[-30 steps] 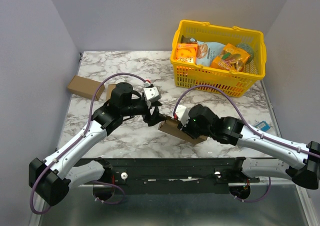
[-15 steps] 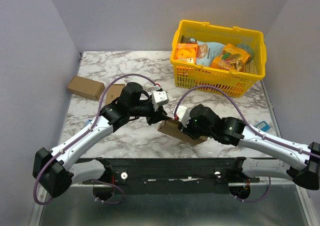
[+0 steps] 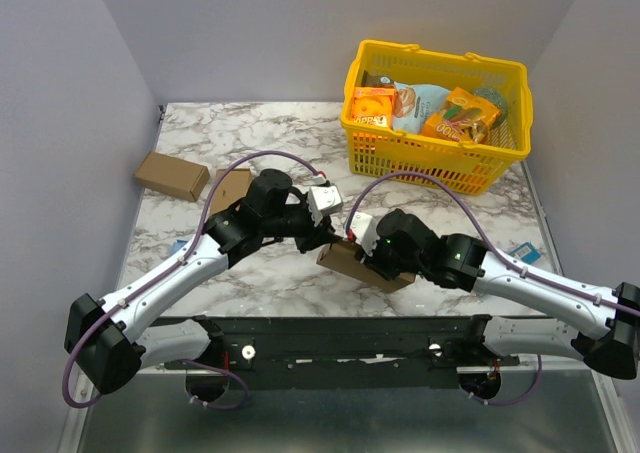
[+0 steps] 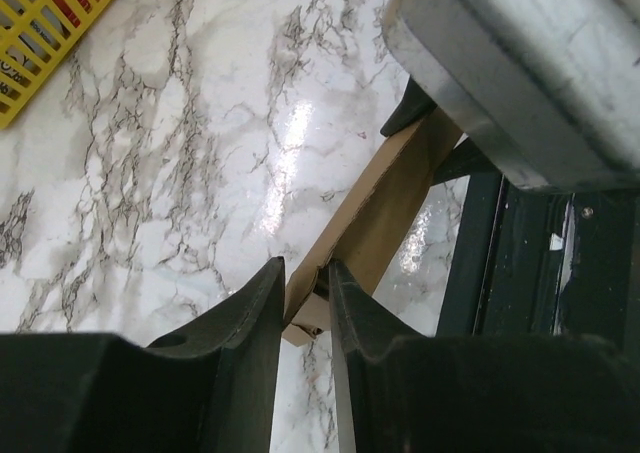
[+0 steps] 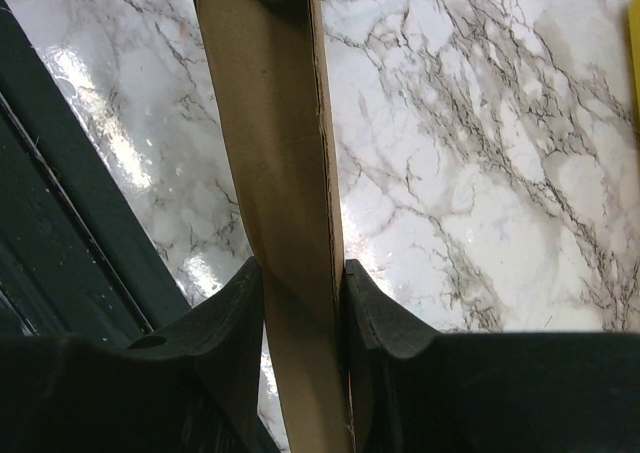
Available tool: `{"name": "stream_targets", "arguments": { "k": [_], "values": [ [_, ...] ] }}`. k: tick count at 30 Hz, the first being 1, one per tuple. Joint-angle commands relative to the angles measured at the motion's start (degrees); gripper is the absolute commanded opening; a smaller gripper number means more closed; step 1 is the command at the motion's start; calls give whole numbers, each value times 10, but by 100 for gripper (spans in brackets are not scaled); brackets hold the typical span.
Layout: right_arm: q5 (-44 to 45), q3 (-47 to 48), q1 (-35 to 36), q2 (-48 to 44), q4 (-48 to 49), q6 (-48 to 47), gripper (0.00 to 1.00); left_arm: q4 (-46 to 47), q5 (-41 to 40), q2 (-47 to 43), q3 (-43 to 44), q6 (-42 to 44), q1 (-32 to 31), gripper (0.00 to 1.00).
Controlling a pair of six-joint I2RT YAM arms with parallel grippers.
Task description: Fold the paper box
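The paper box (image 3: 345, 261), plain brown cardboard opened out, hangs just above the marble table near its front edge, held by my right arm. My left gripper (image 3: 326, 239) is closing on its left end. In the left wrist view the box (image 4: 385, 198) runs away from the left gripper (image 4: 305, 273), whose jaws are closing on the box's corner. My right gripper (image 3: 370, 257) is shut on the other part. In the right wrist view the box (image 5: 270, 113) stands as a narrow strip clamped in the right gripper (image 5: 302, 268).
A yellow plastic basket (image 3: 436, 153) of snack packs stands at the back right. Two smaller brown cardboard boxes (image 3: 172, 175) (image 3: 231, 183) lie at the left. A small blue item (image 3: 522, 251) lies at the right edge. The black frame rail (image 3: 350, 335) runs along the near edge.
My left arm has swung right to the box and its jaws are closing on the box's left end. The right gripper has kept its hold without moving.
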Motion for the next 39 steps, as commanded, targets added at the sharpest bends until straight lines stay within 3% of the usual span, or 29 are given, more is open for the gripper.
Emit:
{"name": "stream_targets", "arguments": {
  "k": [1, 13, 19, 23, 31, 39],
  "values": [
    [0, 16, 1, 8, 0, -6, 29, -21, -39, -5, 28, 5, -17, 34],
    [0, 16, 1, 6, 0, -5, 29, -75, -62, -3, 36, 19, -25, 36],
    [-1, 17, 0, 7, 0, -5, 29, -73, -59, -4, 35, 18, -26, 24],
    [0, 17, 0, 10, 0, -6, 29, -65, -60, -2, 35, 9, -28, 22],
    [17, 17, 1, 20, 0, -11, 29, -55, -62, 15, 38, -50, -34, 1],
    [40, 23, 0, 41, -1, -6, 29, -74, -135, 42, 62, -167, -54, 0]
  ]
}}
